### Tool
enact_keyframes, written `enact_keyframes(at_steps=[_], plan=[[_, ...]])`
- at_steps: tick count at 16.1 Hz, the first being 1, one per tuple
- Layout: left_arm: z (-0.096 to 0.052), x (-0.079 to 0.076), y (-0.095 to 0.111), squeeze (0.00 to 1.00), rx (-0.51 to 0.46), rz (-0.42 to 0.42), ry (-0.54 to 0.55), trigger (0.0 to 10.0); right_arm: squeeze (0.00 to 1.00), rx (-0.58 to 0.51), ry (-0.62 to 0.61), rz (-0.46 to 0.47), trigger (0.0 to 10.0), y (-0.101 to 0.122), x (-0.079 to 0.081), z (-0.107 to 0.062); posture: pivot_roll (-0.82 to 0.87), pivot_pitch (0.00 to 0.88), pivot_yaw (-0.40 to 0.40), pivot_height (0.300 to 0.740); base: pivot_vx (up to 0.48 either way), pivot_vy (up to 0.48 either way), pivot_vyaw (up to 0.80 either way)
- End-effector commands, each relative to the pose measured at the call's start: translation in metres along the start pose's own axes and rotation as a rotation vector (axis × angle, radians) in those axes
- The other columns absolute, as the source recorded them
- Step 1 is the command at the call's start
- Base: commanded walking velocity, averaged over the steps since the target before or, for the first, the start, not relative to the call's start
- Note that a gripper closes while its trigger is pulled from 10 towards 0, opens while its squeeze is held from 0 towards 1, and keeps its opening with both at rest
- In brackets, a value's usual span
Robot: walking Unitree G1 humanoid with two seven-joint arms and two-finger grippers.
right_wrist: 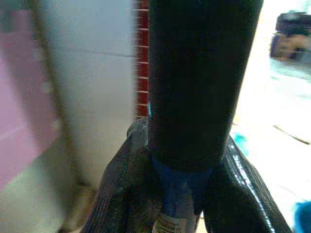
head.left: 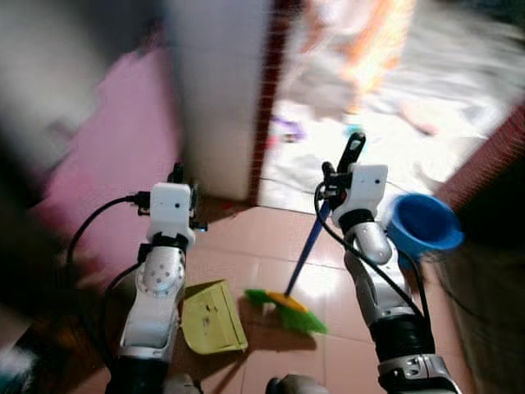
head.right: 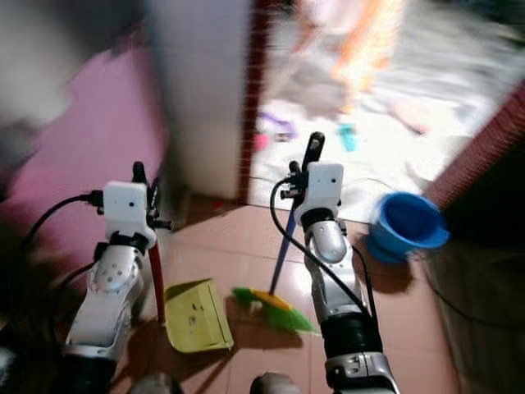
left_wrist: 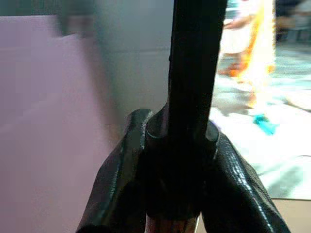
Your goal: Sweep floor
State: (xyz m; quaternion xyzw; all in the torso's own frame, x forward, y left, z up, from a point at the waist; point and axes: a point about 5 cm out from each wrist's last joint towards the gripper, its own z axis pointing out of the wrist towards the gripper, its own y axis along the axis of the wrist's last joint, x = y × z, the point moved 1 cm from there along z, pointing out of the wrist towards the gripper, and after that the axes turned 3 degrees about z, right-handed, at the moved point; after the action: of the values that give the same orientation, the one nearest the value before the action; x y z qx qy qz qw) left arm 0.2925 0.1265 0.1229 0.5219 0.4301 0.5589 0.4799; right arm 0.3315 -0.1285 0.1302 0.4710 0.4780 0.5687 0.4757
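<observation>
A broom with a blue shaft (head.left: pixel 305 250), a black top grip (head.left: pixel 351 152) and green bristles (head.left: pixel 287 310) stands slanted on the tan tiled floor. My right gripper (head.left: pixel 332 176) is shut on its upper shaft, and its fingers (right_wrist: pixel 233 179) clamp the blue shaft just under the black grip. A yellow-green dustpan (head.left: pixel 212 316) rests on the tiles left of the bristles. Its red upright handle (head.right: pixel 155 283) runs up to my left gripper (head.left: pixel 176 175), whose fingers (left_wrist: pixel 121 179) are shut on the handle's black top.
A blue bucket (head.left: pixel 422 223) sits on the floor to the right, by a brick wall (head.left: pixel 492 156). Ahead stands a white tiled wall (head.left: pixel 221 98) with a pink wall (head.left: pixel 115 139) to its left. Beyond the doorway lies a bright floor with small items and a blurred person in orange (head.left: pixel 369 41).
</observation>
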Motion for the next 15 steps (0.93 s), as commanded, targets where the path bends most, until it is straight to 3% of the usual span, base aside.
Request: enact_keyframes(at_steps=[1, 6, 10, 15], plan=[[0.003, -0.014, 0.014, 0.0, -0.061, -0.029, -0.035, 10.0, 0.0, -0.052, -0.005, -0.037, 10.0, 0.012, -0.006, 0.0, -0.06, 0.038, -0.091, 0.74, 0.424, 0.0, -0.66], [0.004, -0.018, 0.012, 0.0, -0.055, -0.037, -0.051, 10.0, 0.0, -0.066, 0.024, -0.049, 10.0, 0.016, -0.002, 0.004, -0.06, 0.055, -0.087, 0.74, 0.443, 0.0, -0.32], [0.003, -0.023, 0.011, 0.0, -0.041, -0.039, -0.048, 10.0, 0.0, -0.084, 0.086, -0.071, 10.0, 0.02, 0.006, 0.005, -0.06, 0.062, -0.089, 0.74, 0.426, 0.0, 0.79], [0.003, -0.025, 0.009, 0.0, -0.027, -0.038, -0.046, 10.0, 0.0, -0.094, 0.112, -0.075, 10.0, 0.023, 0.008, 0.008, -0.06, 0.069, -0.086, 0.74, 0.0, 0.0, 0.78]])
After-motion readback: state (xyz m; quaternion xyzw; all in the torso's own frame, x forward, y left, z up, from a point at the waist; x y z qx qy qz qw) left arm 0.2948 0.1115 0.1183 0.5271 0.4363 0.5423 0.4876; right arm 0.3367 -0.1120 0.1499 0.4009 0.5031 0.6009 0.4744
